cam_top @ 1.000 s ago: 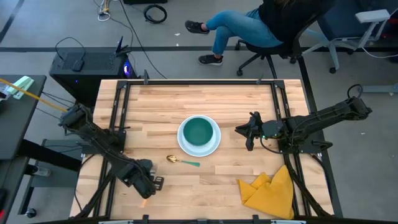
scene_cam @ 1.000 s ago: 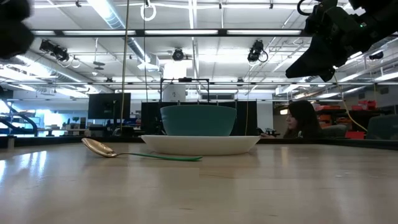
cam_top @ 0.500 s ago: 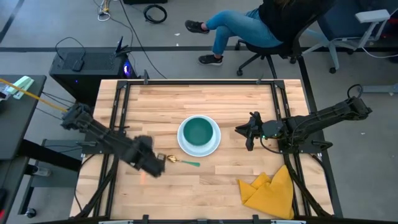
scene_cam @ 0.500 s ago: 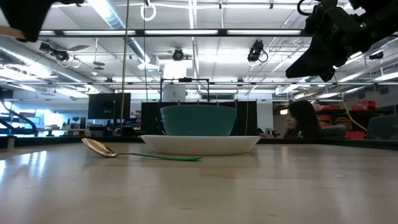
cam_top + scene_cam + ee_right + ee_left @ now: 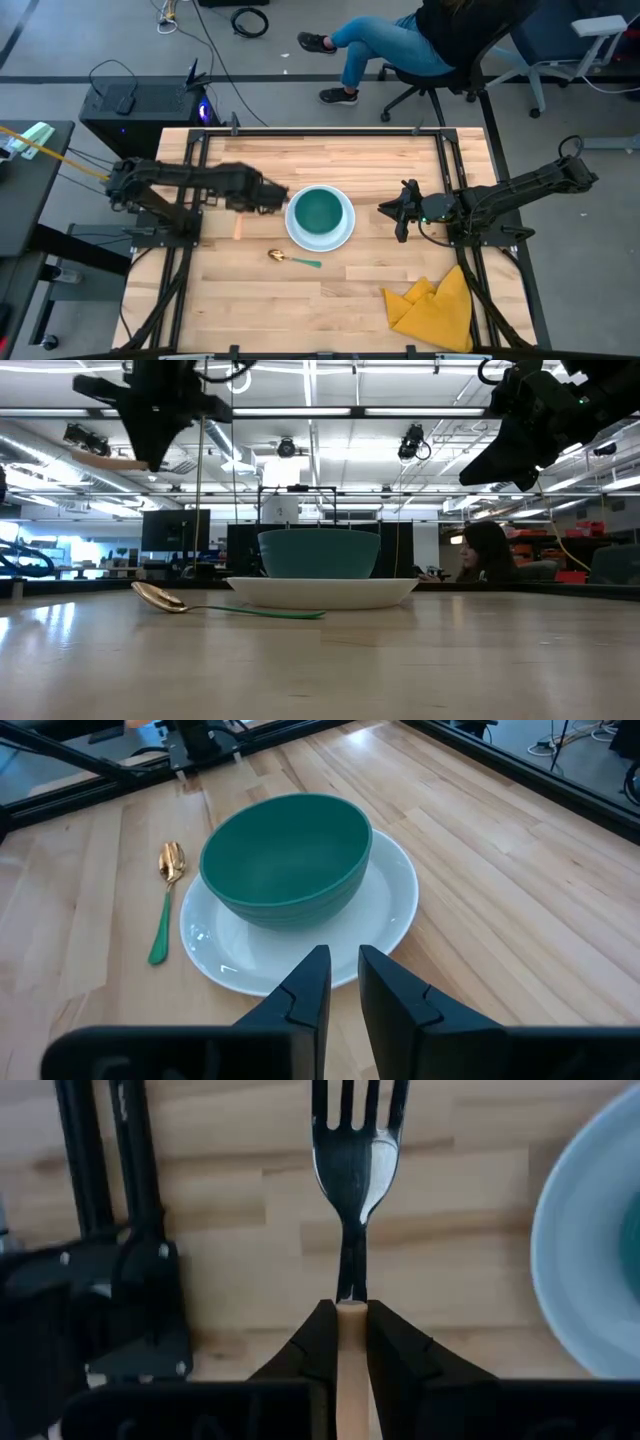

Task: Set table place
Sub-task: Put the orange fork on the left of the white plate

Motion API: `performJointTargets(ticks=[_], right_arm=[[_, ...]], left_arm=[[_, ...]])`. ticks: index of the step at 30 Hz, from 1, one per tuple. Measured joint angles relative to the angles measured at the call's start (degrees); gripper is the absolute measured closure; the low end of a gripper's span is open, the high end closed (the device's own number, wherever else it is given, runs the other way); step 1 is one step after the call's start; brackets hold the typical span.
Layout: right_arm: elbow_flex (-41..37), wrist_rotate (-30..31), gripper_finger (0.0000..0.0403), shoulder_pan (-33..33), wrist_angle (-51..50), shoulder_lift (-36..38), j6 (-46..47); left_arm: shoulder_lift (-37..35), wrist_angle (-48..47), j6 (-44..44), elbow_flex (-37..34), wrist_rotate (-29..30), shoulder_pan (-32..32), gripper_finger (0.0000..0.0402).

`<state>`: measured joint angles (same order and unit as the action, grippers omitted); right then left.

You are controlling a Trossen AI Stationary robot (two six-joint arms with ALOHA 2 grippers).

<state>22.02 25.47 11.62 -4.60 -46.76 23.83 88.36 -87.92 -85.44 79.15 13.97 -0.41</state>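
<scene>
A teal bowl (image 5: 320, 212) stands in a round white plate (image 5: 320, 247) at the middle of the wooden table (image 5: 350, 160). A gold spoon with a teal handle (image 5: 292, 260) lies flat on the table near the plate's near-left side. My left gripper (image 5: 272, 197) hangs just left of the plate, high above the table (image 5: 150, 455), shut on the orange-handled silver fork (image 5: 355, 1140). My right gripper (image 5: 385, 210) waits right of the plate, above the table; its fingers (image 5: 310, 985) are close together and hold nothing. My left gripper pinches the fork's orange handle (image 5: 351, 1330) between its two fingers, close to where the handle meets the silver neck. The fork lies level across the fingers, tines toward the table's far edge. The handle's free end (image 5: 105, 461) sticks out toward the table's near edge. The fork is lifted clear of the table.
A crumpled yellow cloth (image 5: 435, 305) lies at the table's near right. Black frame rails (image 5: 195, 170) run along the left and right sides. A person (image 5: 420, 40) sits in a chair beyond the far edge.
My left gripper has swung from the table's near-left corner toward the far edge. It has ended beside the plate's left side, staying shut on the fork, which it has carried clear of the table.
</scene>
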Motion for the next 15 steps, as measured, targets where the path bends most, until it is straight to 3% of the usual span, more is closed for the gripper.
performJointTargets(ticks=[7,15], right_arm=[[0.0,-0.01,0.0339,0.01,0.0,0.0,0.0],[0.0,0.0,0.0339,0.0,0.0,0.0,0.0]], left_arm=[[-0.01,13.24,8.82,-4.56,-2.48,8.18,0.0362],[0.02,19.65,8.74,-15.49,-5.38,12.9,0.0362]])
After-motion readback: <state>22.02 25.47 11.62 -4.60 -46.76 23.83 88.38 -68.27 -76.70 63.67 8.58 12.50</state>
